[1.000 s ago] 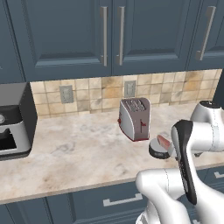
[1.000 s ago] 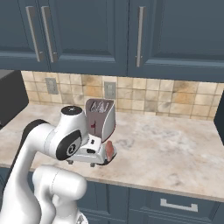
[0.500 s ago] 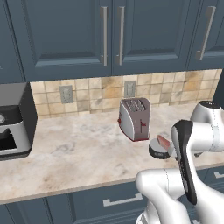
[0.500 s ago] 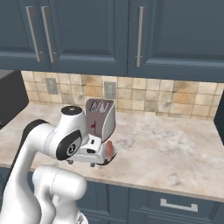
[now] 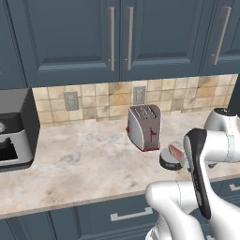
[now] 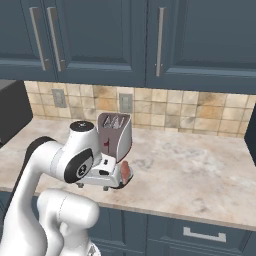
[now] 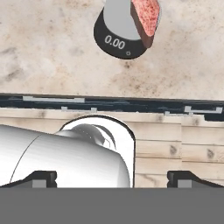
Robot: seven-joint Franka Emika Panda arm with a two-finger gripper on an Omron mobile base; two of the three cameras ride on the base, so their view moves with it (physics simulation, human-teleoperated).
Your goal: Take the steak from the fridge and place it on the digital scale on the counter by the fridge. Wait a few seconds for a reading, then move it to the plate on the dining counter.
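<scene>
There, the steak (image 7: 145,16) lies on the digital scale (image 7: 117,27) (gripper (image 7: 112,178) wide, empty).

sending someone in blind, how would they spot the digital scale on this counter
Start at the beige marbled counter under the navy wall cabinets and find the upright silver toaster. Just in front of it, toward the counter's front edge, sits the small low round dark scale with a grey top. Unlike the toaster, it is flat and carries a reddish-pink slab of raw steak.

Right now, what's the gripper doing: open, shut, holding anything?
Gripper: open, holding nothing. The steak lies on the digital scale, apart from the fingertips.
</scene>
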